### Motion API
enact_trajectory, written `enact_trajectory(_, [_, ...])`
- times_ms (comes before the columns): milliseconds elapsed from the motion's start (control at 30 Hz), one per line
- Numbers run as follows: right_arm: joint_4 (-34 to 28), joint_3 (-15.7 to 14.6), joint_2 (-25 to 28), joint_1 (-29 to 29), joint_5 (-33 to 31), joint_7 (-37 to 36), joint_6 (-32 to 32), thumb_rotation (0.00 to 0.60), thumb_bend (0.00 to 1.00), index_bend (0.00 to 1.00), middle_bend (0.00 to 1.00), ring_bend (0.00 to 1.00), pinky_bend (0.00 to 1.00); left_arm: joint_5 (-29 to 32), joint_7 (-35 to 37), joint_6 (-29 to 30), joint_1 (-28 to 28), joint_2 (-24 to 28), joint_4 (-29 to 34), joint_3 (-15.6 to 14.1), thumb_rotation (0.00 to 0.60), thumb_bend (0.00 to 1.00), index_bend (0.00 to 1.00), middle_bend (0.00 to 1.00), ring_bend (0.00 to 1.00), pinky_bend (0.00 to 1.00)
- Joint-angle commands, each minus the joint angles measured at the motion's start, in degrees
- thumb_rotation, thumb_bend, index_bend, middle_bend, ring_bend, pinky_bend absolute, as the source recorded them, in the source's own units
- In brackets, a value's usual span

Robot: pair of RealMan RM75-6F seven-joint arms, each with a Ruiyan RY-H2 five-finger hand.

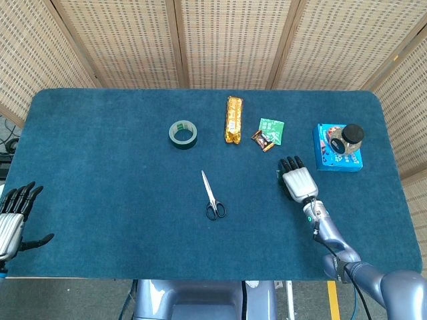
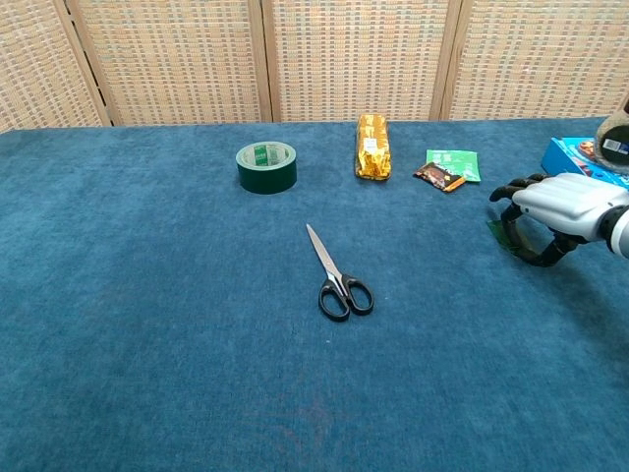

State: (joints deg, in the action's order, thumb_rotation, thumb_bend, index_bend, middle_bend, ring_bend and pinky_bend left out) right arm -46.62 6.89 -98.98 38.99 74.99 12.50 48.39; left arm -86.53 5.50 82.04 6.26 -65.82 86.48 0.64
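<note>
Right robot hand (image 2: 550,211) over the blue table (image 1: 100,167)
Its fingers curl downward, closing on a thin flat green item; the brown snack packet (image 1: 263,141) lies near, just beyond the fingertips (image 1: 288,162), not touching.

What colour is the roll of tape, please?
Dark green; the roll of tape shows best in the chest view.

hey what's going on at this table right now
A two-armed robot sits at a blue table and one hand is closing on a thin flat green item. Its right robot hand is down at the cloth with fingers curled around that item, just short of a small brown snack packet and a green packet. The left robot hand waits open off the table's near left corner. Scissors, a green tape roll, a gold wrapped bar and a blue box with a jar on it lie untouched.
</note>
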Motion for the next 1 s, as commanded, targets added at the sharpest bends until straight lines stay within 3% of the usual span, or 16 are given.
enact_trajectory(33, [0.9, -0.2, -0.5, 0.0, 0.4, -0.7, 0.2, 0.600, 0.52, 0.56, 0.12, 0.00, 0.06, 0.0, 0.0, 0.0, 0.0, 0.0, 0.0, 0.0, 0.600, 0.00, 0.00, 0.00, 0.00, 0.00])
enact_trajectory(633, [5.3, -0.1, -2.3, 0.4, 2.2, -3.7, 2.1, 0.600, 0.52, 0.64, 0.16, 0.00, 0.09, 0.1, -0.1, -0.1, 0.1, 0.0, 0.0, 0.0, 0.600, 0.00, 0.00, 0.00, 0.00, 0.00])
enact_trajectory(1000, [9.6, 4.1, -1.7, 4.5, 1.0, -4.4, 1.6, 0.600, 0.52, 0.65, 0.17, 0.00, 0.10, 1.1, 0.2, -1.2, 0.5, 0.0, -0.2, 0.4, 0.600, 0.00, 0.00, 0.00, 0.00, 0.00])
